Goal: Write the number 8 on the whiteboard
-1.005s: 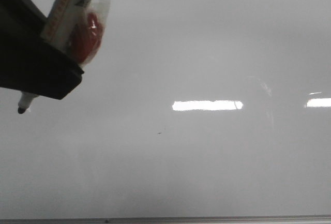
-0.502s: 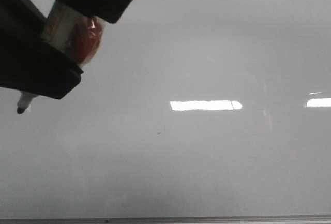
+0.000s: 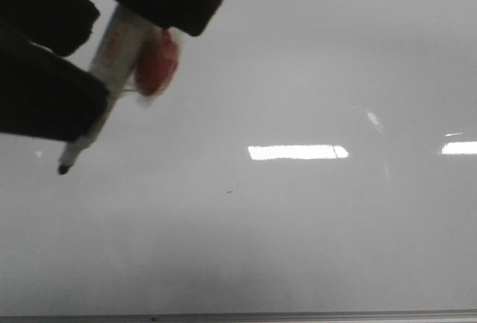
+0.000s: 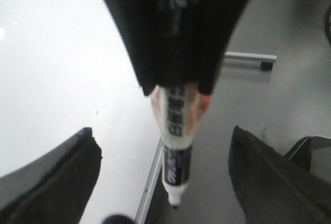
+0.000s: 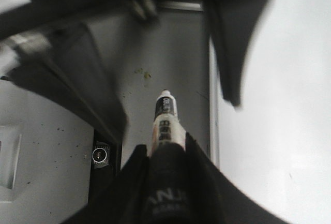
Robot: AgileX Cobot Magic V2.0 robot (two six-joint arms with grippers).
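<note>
The whiteboard [image 3: 313, 233] fills the front view; no number 8 shows on it, only a tiny dark speck [image 3: 229, 190]. A white marker [image 3: 112, 54] with a red part [image 3: 158, 62] hangs slanted at the upper left, its black tip [image 3: 64, 168] pointing down-left. My right gripper [image 3: 168, 10] is shut on the marker's upper end; the right wrist view shows this too [image 5: 165, 149], with the marker [image 5: 165, 115] sticking out. My left gripper [image 4: 165, 182] is open, its fingers [image 4: 62, 177] wide apart on either side of the marker [image 4: 176, 151], not touching it.
The board's thin metal edge [image 3: 298, 315] runs along the bottom and shows in both wrist views [image 4: 150, 182] [image 5: 213, 105]. Beyond it lies a grey surface [image 4: 289, 105] with a white bar [image 4: 251, 57]. Bright light reflections [image 3: 298, 152] sit on the board.
The marker has shifted right and tilted more, its tip now lower and further right. The left fingers have opened off it. The right gripper has moved right and closed on the marker's top.
</note>
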